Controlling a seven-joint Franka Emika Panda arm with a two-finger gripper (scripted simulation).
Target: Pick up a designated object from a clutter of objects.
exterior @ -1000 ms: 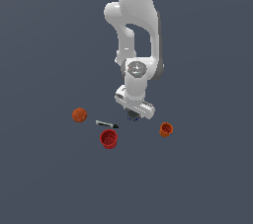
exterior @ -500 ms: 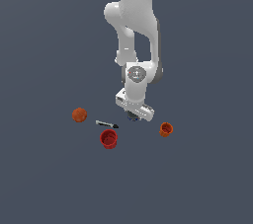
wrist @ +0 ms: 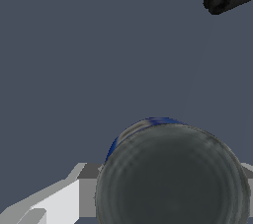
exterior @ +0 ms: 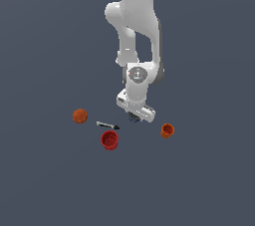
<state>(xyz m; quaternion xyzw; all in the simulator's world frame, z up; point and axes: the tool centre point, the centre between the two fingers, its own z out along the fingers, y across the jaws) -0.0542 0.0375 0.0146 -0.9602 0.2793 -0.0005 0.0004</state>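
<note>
**Inspector:** Five items were logged on the floor: an orange ball [exterior: 79, 116], a red cup [exterior: 109, 140], a smaller orange cup [exterior: 167, 130], a thin black-and-white stick [exterior: 107, 125], and the dark can [wrist: 170, 173]. Where did the can lie?

**Assistant:** Directly under the gripper [exterior: 134, 117]. In the exterior view only a dark sliver with a trace of blue showed beneath the hand, between the stick and the orange cup. In the wrist view its round top filled the foreground, with the blue band visible at the rim.

**Inspector:** State of the jaws?

**Assistant:** Could not be determined. A pale finger [wrist: 54, 203] showed beside the can, but contact was not visible in either view.

**Inspector:** Step in hand?

**Assistant:** In my judgement, the grasp itself: the hand was low over the can. The next move would call for a confirmed squeeze on its sides, then a straight lift clear of the stick, which lay near.
</note>
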